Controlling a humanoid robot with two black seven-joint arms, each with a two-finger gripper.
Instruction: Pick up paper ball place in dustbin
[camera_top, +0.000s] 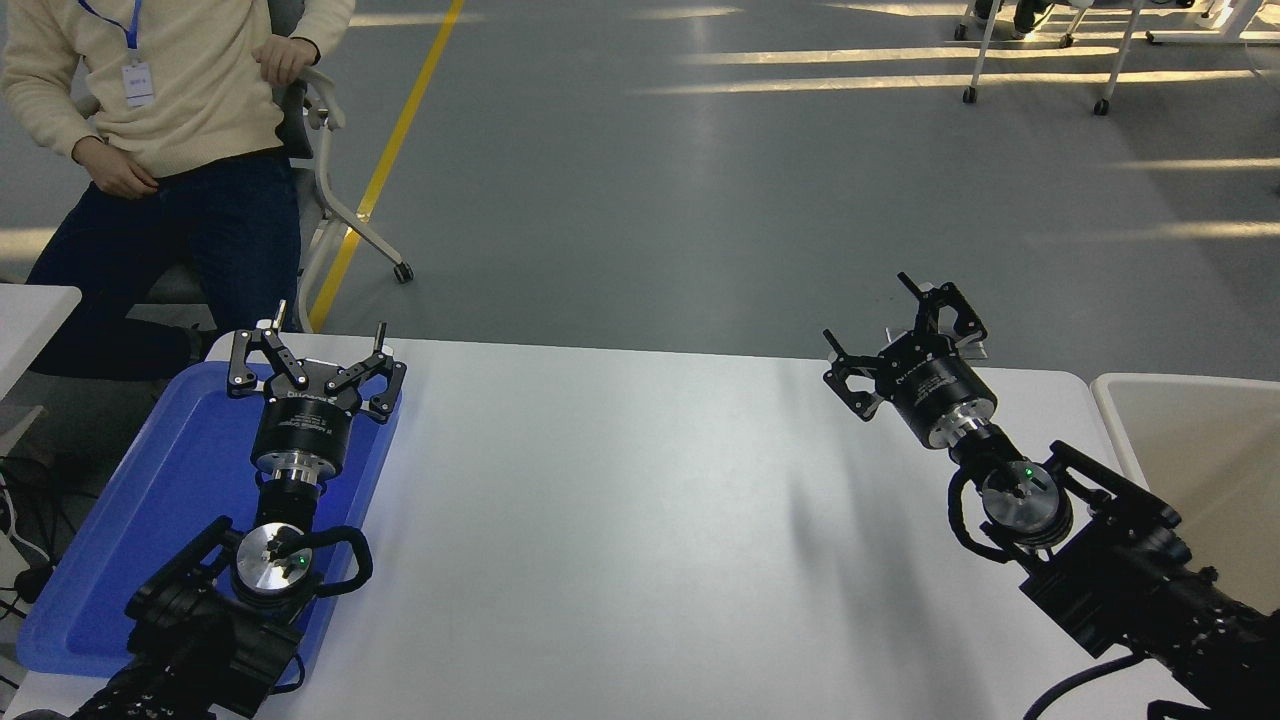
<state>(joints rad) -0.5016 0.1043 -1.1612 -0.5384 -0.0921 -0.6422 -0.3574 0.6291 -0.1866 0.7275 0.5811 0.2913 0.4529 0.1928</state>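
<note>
The paper ball is out of view. The cream dustbin (1110, 392) stands off the table's right edge, with only its left rim and inner wall showing. My right gripper (885, 320) hovers open over the table's far right corner, holding nothing, well left of the bin. My left gripper (312, 345) stays parked open over the blue tray (120, 540) at the lower left, also holding nothing.
A seated person (160, 110) in a cream sweater is beyond the table's far left corner, hands off the table. A second white table edge (30, 300) shows at the far left. Chairs on castors stand far back right.
</note>
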